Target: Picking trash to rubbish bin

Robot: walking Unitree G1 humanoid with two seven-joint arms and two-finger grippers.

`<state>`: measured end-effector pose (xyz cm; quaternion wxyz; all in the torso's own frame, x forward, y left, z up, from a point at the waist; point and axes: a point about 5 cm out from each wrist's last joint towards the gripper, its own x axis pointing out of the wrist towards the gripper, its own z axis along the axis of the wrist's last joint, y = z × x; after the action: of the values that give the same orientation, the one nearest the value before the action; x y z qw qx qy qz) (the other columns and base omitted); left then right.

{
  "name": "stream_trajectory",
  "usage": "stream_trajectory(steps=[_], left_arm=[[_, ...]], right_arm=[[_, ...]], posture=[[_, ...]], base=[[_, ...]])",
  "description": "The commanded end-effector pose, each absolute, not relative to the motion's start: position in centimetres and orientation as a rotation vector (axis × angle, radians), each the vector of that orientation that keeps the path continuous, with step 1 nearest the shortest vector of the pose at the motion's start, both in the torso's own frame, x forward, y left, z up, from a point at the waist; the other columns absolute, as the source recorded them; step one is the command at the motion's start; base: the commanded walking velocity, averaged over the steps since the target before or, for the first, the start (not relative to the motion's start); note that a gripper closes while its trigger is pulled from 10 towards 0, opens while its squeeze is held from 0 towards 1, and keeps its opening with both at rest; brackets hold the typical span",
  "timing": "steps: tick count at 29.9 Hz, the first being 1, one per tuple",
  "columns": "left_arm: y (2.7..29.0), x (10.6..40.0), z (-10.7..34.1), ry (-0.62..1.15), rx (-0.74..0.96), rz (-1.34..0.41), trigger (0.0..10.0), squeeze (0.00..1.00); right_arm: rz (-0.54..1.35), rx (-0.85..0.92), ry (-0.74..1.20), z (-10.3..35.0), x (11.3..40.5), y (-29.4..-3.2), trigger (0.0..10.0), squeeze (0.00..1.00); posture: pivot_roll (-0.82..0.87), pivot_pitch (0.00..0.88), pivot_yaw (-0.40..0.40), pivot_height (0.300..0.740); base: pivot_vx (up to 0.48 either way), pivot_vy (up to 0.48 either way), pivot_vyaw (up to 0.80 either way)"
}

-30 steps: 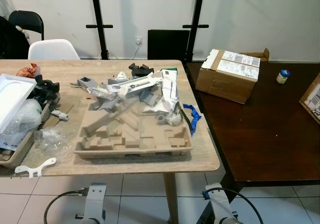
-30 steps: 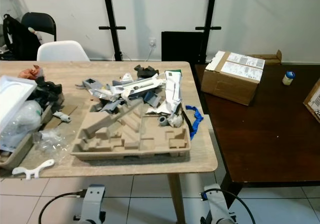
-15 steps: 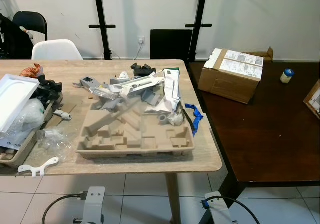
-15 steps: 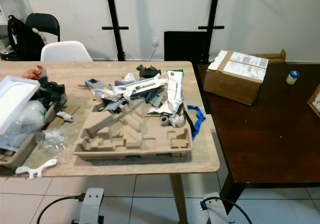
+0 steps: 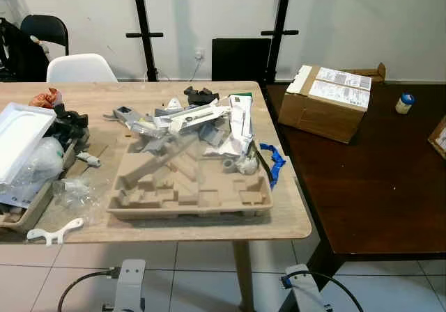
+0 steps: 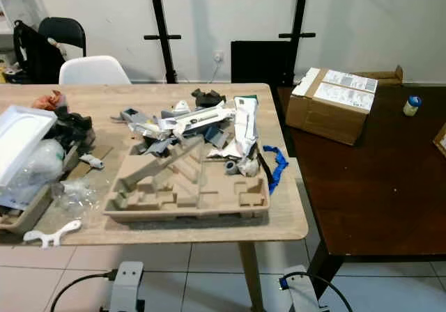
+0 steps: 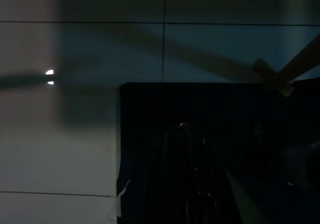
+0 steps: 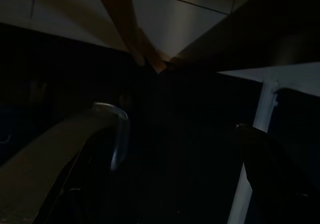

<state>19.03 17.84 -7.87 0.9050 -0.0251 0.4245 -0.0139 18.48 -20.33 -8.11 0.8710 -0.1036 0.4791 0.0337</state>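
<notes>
Change: our view has drifted slightly, table items unmoved | Trash: pulp tray [image 5: 188,186] and scrap pile [image 5: 198,120] on light table [image 5: 279,218] | Both arms hang idle below; finger state, we cannot tell | Bin unseen; picking not begun

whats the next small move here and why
Probably step closer to the light wooden table and raise an arm toward the trash pile behind the cardboard tray. Both arms hang low by the floor, and the pile sits well back from the near edge.
</notes>
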Motion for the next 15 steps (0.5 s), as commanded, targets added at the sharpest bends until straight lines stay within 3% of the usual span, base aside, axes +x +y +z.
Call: stream_trajectory(steps=[1,12,15], left_arm=[[17.46,18.66,-8.08,0.882,-0.071,-0.029,10.0,0.0],[17.08,18.73,-8.05,0.876,-0.082,-0.039,10.0,0.0],[16.88,18.89,-7.95,0.866,-0.084,-0.048,10.0,0.0]], right_arm=[[0.065,-0.213,0.999,-8.11,18.35,-20.56,10.0,0.0],[0.068,-0.206,0.991,-7.98,18.63,-20.52,10.0,0.0],[0.072,-0.206,0.994,-8.07,18.44,-20.48,10.0,0.0]], posture=[[-0.09,0.054,-0.023,0.74],[-0.08,0.083,-0.033,0.74],[-0.08,0.088,-0.033,0.74]], base=[[0.0,0.0,0.0],[0.0,0.0,0.0],[-0.28,0.0,0.0]])
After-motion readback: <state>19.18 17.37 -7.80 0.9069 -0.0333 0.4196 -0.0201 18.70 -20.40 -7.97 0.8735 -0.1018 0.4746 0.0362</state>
